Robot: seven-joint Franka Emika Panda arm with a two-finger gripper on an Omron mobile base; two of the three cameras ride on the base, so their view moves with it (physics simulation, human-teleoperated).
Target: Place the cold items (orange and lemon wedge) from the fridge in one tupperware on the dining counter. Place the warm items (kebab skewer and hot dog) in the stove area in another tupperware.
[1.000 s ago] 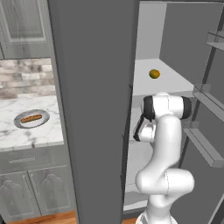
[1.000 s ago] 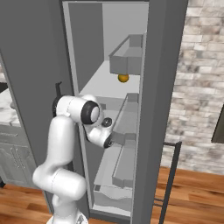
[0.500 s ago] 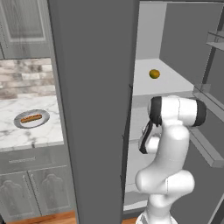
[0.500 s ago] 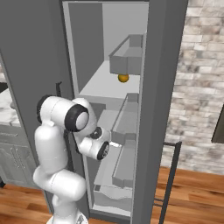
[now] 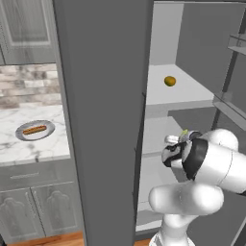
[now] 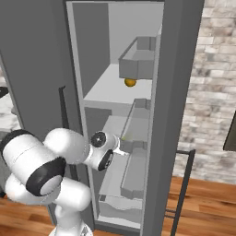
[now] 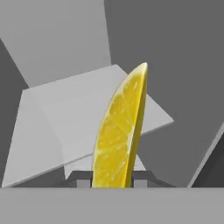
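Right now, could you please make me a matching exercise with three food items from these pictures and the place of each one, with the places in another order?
Column one:
1. bright yellow lemon wedge
2. small round orange fruit
3. orange-brown hot dog in a tan bun

Column two:
A. on the round grey plate on the white marble wall counter
B. between the jaws of the robot's gripper, inside the tall grey fridge
C. on the pale upper fridge shelf

Right pairs: 1-B, 2-C, 3-A
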